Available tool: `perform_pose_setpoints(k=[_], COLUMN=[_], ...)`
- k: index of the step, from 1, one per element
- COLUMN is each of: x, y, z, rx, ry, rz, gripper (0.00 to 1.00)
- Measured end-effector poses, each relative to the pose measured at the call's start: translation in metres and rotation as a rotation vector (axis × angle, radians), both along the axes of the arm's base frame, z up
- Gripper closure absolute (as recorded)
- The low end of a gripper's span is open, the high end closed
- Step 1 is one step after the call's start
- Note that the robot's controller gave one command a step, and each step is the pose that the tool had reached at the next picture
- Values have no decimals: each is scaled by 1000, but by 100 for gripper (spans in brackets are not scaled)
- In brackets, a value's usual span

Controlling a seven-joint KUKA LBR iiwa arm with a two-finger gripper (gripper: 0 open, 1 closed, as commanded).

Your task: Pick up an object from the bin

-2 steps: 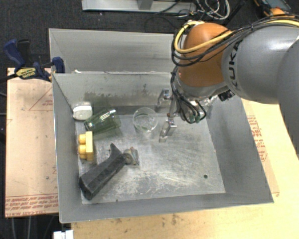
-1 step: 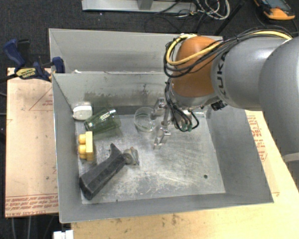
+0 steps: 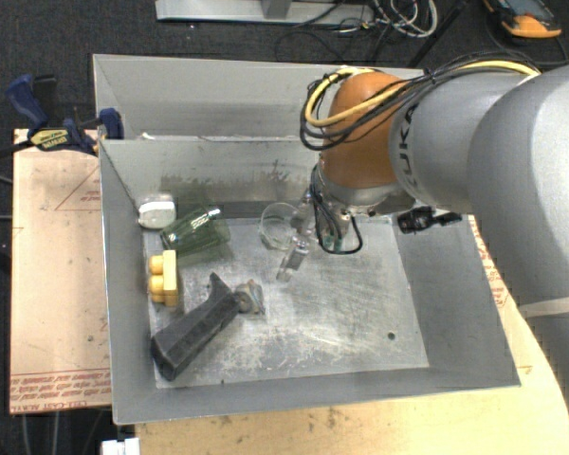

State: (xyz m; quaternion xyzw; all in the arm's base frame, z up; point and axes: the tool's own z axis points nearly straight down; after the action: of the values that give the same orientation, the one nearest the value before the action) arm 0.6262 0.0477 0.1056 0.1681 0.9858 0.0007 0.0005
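Hovering just beside clear round cup (image 3: 273,224), mid-bin (image 3: 360,339) | open or shut: cannot tell

The right half of the bin (image 3: 384,301) floor is bare, with lots of room. The left side is crowded: a white cap (image 3: 156,212), green bottle (image 3: 197,232), yellow block (image 3: 164,278) and long black handle (image 3: 194,330). A clear cup (image 3: 275,224) stands mid-back.

Soft, even light from overhead. The bin (image 3: 360,320) floor throws a pale, scuffed sheen from the centre toward 5 o'clock, and its left wall at 9 o'clock sits in shade. The arm casing (image 3: 522,169) at 3 o'clock is a matt mid-grey. The dark floor (image 3: 38,27) at 11 o'clock is dim.
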Motion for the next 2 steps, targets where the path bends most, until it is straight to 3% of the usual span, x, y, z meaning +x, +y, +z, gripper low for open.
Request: perform_pose_setpoints(k=[1,2], x=[3,2], y=[2,2], z=[-22,-23], rx=[-2,4], ry=[-3,-16], rz=[187,-37], gripper=[0,100])
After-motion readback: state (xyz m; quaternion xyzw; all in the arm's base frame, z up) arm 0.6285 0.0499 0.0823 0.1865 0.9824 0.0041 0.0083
